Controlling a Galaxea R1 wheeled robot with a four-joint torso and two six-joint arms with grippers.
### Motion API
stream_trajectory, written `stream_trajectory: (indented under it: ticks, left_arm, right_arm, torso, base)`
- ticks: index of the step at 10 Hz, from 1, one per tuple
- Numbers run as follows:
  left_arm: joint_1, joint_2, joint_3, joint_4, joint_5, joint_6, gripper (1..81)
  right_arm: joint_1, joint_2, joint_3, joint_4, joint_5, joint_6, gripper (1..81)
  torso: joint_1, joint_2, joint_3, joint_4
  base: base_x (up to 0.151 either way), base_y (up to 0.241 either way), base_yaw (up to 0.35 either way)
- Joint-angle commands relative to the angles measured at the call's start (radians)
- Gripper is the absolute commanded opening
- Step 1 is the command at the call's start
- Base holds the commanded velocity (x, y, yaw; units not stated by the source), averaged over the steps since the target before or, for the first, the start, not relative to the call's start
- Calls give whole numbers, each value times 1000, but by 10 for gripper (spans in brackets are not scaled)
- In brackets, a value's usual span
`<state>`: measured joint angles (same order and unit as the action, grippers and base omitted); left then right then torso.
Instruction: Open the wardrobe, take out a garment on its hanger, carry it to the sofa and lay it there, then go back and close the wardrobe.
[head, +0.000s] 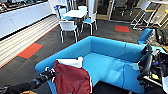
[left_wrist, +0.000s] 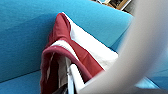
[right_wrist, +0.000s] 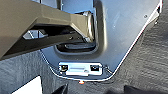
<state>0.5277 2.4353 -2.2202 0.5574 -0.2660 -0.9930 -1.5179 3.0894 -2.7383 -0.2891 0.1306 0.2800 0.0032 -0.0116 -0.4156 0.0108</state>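
Observation:
The blue sofa (head: 110, 60) spreads across the middle of the head view. The maroon garment (head: 72, 80) with a white sleeve hangs at the sofa's near left end, its upper part against the low back. My left gripper (head: 51, 74) reaches in from the lower left and is open at the hanger at the garment's top. In the left wrist view the garment (left_wrist: 62, 52) lies against the blue sofa (left_wrist: 22, 37), and the thin white hanger (left_wrist: 75, 78) shows inside its collar. My right gripper (right_wrist: 97, 91) hangs by my base with its dark tips apart and nothing between them.
White chairs (head: 68, 27) and a white table (head: 75, 13) stand beyond the sofa on dark carpet with red patches (head: 30, 50). White cabinets (head: 22, 17) line the left wall. My right arm (head: 147, 65) and other gear crowd the right edge.

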Motion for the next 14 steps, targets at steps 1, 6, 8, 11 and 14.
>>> stream_trajectory:
  ticks: [1,6,8,11,14]
  left_arm:
    - [-122,-31,-125,-34,-12,0,811]
    - [-30,-18,-322,-54,-9,-9,811]
    - [56,-5,-392,-64,-10,-6,811]
    - [249,87,-650,-67,-96,-9,811]
    - [404,203,-836,-64,-162,-1,811]
  right_arm:
    - [-16,16,8,-12,-68,-18,811]
    - [-14,19,8,-12,-66,-18,811]
    - [-17,18,5,-10,-66,-16,811]
    - [-19,19,8,-12,-66,-18,811]
    - [-20,24,11,-13,-68,-27,811]
  torso:
    - [0,0,0,0]
    - [0,0,0,0]
    - [0,0,0,0]
    - [0,0,0,0]
    - [0,0,0,0]
  base:
    - [0,0,0]
    - [0,0,0]
    - [0,0,0]
    - [0,0,0]
    - [0,0,0]
